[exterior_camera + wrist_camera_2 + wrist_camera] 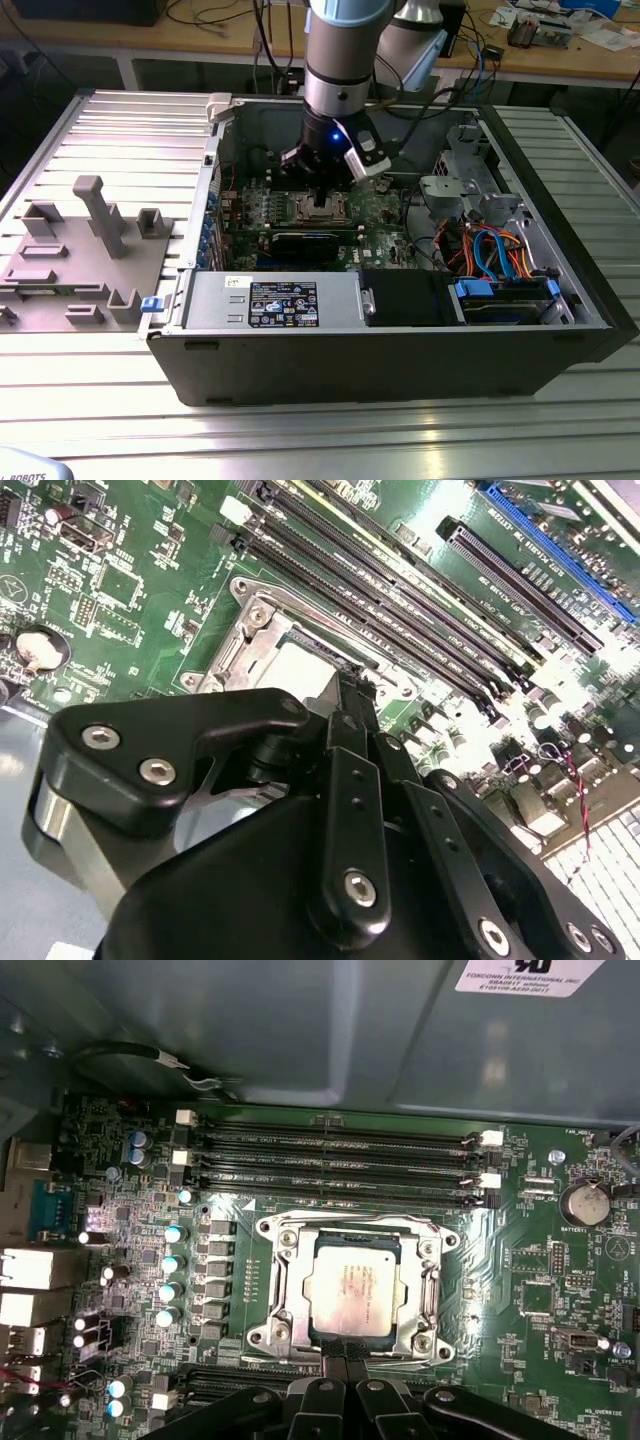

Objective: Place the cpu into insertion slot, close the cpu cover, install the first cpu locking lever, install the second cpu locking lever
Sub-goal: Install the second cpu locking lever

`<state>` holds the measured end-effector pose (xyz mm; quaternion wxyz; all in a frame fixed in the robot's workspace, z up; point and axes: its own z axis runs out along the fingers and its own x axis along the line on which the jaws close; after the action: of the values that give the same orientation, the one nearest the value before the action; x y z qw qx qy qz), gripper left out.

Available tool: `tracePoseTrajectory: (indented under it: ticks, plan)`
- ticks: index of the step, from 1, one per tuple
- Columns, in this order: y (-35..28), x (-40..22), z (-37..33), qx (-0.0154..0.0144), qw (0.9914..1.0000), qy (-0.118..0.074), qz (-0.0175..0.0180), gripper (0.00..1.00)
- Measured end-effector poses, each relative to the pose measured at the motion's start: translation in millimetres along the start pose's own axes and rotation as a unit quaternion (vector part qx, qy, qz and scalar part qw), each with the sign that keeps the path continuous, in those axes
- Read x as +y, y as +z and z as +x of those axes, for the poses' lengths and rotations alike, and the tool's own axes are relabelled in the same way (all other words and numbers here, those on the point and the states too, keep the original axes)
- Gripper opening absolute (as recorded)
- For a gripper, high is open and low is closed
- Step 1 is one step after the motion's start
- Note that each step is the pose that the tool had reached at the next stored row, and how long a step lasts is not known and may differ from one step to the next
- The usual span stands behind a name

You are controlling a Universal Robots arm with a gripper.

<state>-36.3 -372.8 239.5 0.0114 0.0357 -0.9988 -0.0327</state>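
Inside the socket the cpu (pixel 352 1295) sits under the cpu cover (pixel 350 1230); the end effector (pixel 345 1352) hangs clenched, empty, just above.

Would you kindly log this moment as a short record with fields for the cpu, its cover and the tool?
cpu: lies flat in the socket, silver top showing
cpu cover: metal frame lies around the cpu
tool: fingers together, tips at the socket's edge next to the cpu
setting: open computer case on a slatted table
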Motion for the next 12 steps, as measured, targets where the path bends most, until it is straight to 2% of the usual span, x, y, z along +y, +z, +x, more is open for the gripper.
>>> tracePoseTrajectory:
  ticks: [8,12]
  plan:
    - [-8.8,0.6,0.2,0.0000,1.00000,0.000,0.0000,0.11]
    - [-9.5,0.7,0.2,0.0000,1.00000,0.000,0.0000,0.11]
